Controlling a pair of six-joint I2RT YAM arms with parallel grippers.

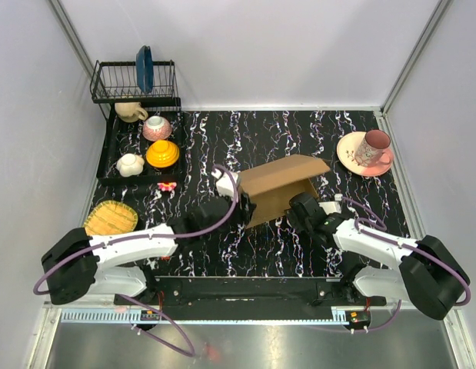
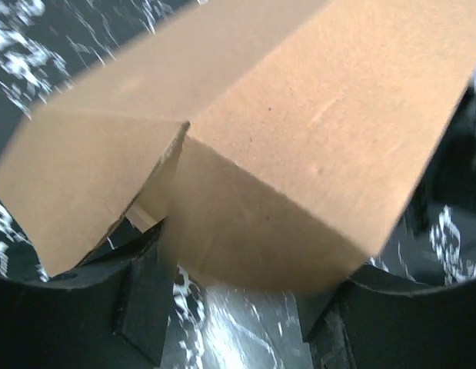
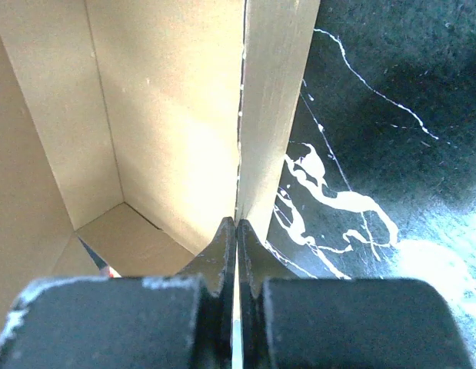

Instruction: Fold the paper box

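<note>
The paper box (image 1: 284,181) is a brown cardboard piece standing partly folded in the middle of the black marbled table. My left gripper (image 1: 241,209) is at its left lower end. In the left wrist view the box (image 2: 299,115) fills the frame, and my left gripper (image 2: 241,304) is open, its dark fingers (image 2: 145,296) wide apart just under the box's bottom edge. My right gripper (image 1: 299,207) is at the box's near right side. The right wrist view looks into the hollow box (image 3: 168,115), where my right gripper (image 3: 236,227) is shut on the thin edge of an upright wall.
A wire dish rack (image 1: 107,84) with a blue plate (image 1: 144,68) stands at the back left. In front of it is a black tray (image 1: 111,146) with cups and a yellow bowl (image 1: 162,154). A woven yellow mat (image 1: 111,217) lies near left. A pink cup (image 1: 374,147) on a plate (image 1: 347,150) is far right.
</note>
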